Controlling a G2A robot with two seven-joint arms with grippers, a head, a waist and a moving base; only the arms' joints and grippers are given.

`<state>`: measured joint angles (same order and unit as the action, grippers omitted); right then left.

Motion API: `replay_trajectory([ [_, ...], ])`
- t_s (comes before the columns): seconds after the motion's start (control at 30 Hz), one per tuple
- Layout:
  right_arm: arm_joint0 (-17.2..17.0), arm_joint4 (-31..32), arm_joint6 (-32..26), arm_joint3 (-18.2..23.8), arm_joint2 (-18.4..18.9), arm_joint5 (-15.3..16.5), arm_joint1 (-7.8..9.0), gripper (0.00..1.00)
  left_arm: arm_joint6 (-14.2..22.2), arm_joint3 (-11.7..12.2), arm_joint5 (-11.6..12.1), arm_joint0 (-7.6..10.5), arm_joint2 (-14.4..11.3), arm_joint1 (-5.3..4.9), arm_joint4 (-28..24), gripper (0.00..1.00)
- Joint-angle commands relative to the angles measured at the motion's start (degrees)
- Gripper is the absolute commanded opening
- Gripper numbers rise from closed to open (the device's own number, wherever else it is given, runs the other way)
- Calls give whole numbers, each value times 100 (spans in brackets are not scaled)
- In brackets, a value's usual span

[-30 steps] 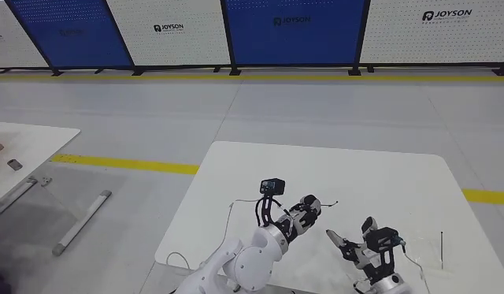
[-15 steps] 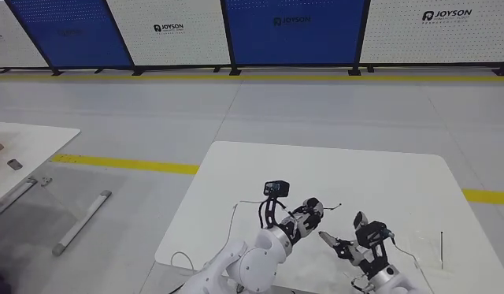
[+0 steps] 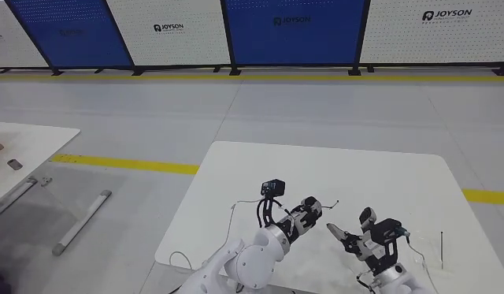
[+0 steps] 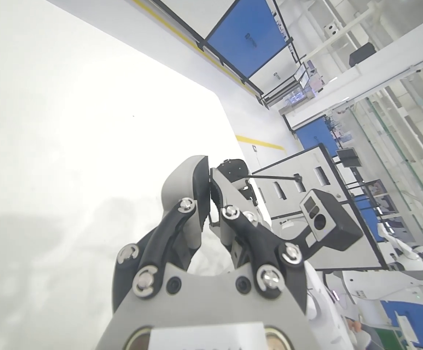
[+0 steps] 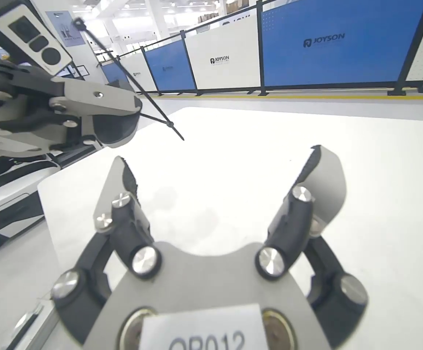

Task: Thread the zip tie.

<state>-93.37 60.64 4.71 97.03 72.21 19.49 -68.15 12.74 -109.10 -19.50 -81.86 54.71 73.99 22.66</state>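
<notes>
left tool [image 3: 313, 206] pinching thin black zip tie [image 5: 123, 74] | right tool [image 5: 218, 156] spread, ridged dark pads [image 5: 129, 180] | smooth white counter [image 3: 315, 168] | blue-white panel fence [image 3: 295, 22]

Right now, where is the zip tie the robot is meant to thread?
In the right wrist view, the zip tie is pinched in the shut left gripper, in the air above the white table, close to the open right gripper.
</notes>
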Motion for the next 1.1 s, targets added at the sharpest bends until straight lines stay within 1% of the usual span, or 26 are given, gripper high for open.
replay_trajectory([
  [0.0, 57, 25, -182, -31, -29, -1, 36, 38, 47, 23, 2, -4, 19, 14, -16, 0],
  [0.1, 146, 27, -392, -61, -111, -1, 89, 25, 106, 36, 2, -19, 31, 40, 26, 0],
  [0.2, 207, 11, -485, -61, -206, -1, 140, 21, 143, 4, 2, -29, 35, 70, 104, 0],
  [0.3, 243, -46, -448, -50, -285, -1, 193, 18, 192, -21, 2, -38, 9, 100, 135, 0],
  [0.37, 260, -62, -400, -44, -324, -1, 227, 20, 216, -12, 2, -35, 2, 119, 148, 0],
  [0.4, 266, -67, -382, -45, -340, -1, 244, 18, 226, -5, 2, -32, 2, 128, 152, 0],
  [0.43, 273, -63, -354, -39, -359, -1, 267, 20, 244, 1, 2, -29, -2, 139, 160, 0],
  [0.5, 273, -58, -303, -25, -387, -1, 299, 20, 284, 18, 2, -27, -14, 154, 198, 0],
  [0.67, 275, -46, -191, 24, -452, -1, 381, 17, 346, 66, 2, -33, -39, 198, 279, 0],
  [0.73, 285, -50, -183, 32, -478, -1, 405, 19, 359, 74, 2, -33, -43, 214, 300, 0],
  [0.87, 322, -85, -182, 22, -532, -1, 446, 20, 371, 44, 2, -63, -33, 243, 354, 0],
  [1.07, 368, -167, -138, -6, -577, -1, 490, 17, 414, -13, 2, -135, -34, 277, 490, 0],
])
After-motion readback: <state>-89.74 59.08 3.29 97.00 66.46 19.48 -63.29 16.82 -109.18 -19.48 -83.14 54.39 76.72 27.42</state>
